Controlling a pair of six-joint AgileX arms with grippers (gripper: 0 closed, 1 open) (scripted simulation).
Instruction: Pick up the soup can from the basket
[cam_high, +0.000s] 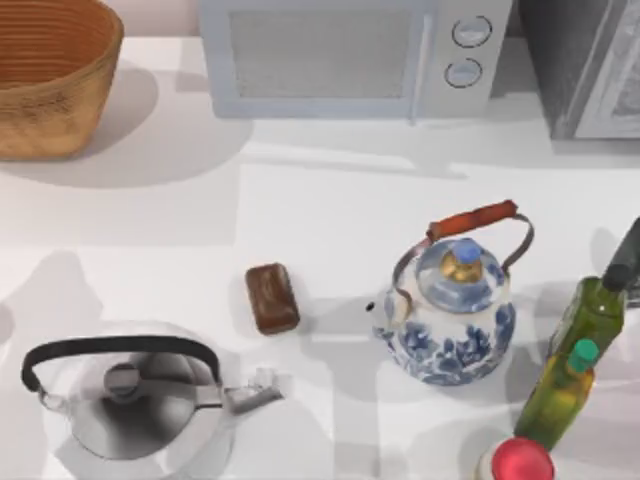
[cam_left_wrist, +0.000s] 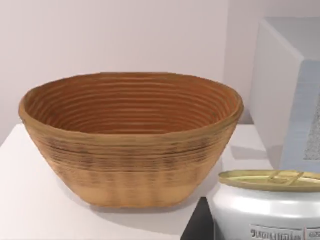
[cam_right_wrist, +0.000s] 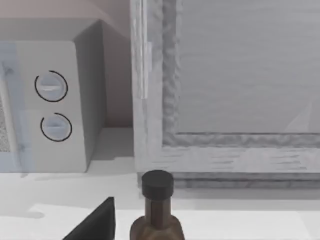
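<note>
The soup can (cam_left_wrist: 267, 202), white-sided with a pale gold top and a strip of label print, hangs close to the left wrist camera, outside the basket (cam_left_wrist: 130, 145). A dark finger (cam_left_wrist: 200, 226) of my left gripper presses against the can's side. The woven tan basket stands behind it with nothing visible inside, and it sits at the table's far left corner (cam_high: 50, 75). One dark finger (cam_right_wrist: 97, 222) of my right gripper shows beside a black-capped bottle (cam_right_wrist: 157, 200).
A microwave (cam_high: 350, 55) stands at the back. A steel kettle (cam_high: 130, 400) is front left, a brown block (cam_high: 272, 297) mid-table, a blue-and-white kettle (cam_high: 450, 310) to its right. Green bottles (cam_high: 575, 360) and a red cap (cam_high: 520, 462) crowd the front right.
</note>
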